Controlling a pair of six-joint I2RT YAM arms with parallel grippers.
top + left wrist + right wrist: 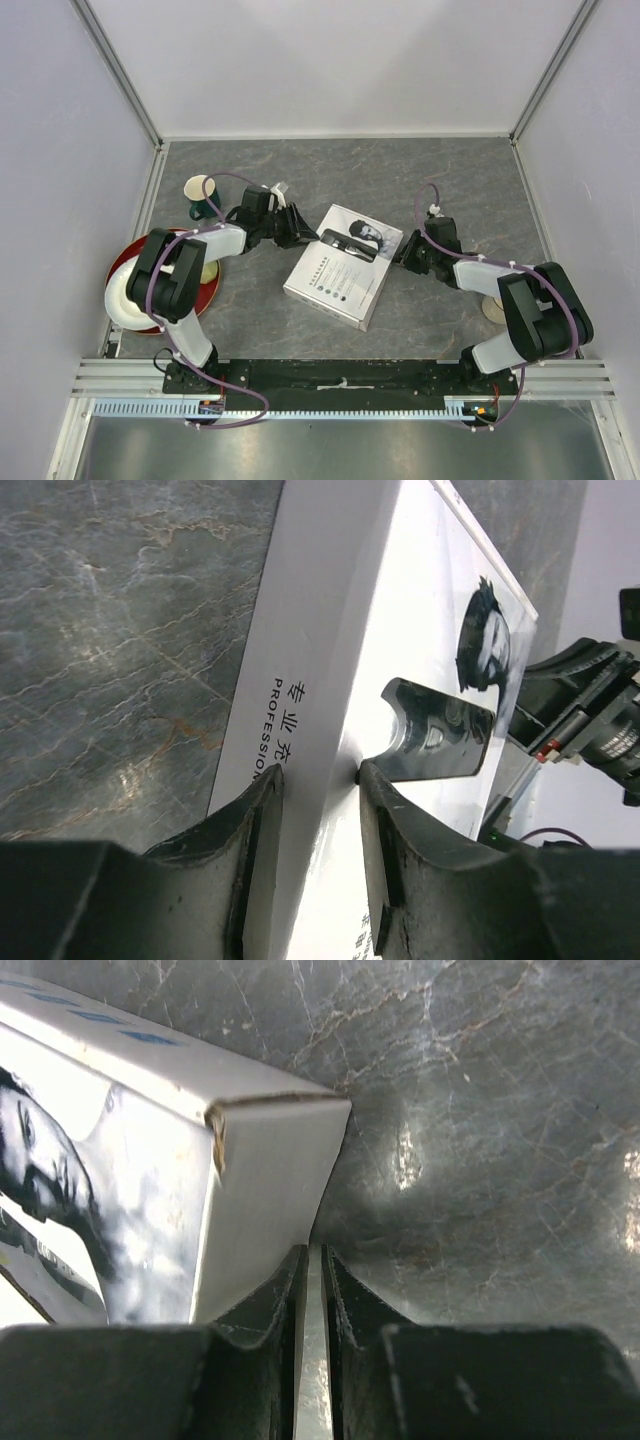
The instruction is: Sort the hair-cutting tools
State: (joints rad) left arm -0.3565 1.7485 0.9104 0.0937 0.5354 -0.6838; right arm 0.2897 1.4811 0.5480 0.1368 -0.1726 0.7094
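Note:
The clipper, comb guards, brush and sticks are hidden; only a printed clipper picture shows on the closed white box (340, 265). My left gripper (303, 234) is at the box's far-left edge. In the left wrist view its jaws (320, 775) straddle that edge of the box (400, 630), one finger on the lettered side wall, the other on the top face, both touching. My right gripper (404, 254) is shut and empty. In the right wrist view its tips (310, 1252) rest against the box's right corner wall (265, 1190).
A mug (200, 196) stands at the back left behind my left arm. A red plate with a white dish (128, 290) lies at the left edge. A small tan disc (493, 310) lies by my right arm. Grey walls enclose the table.

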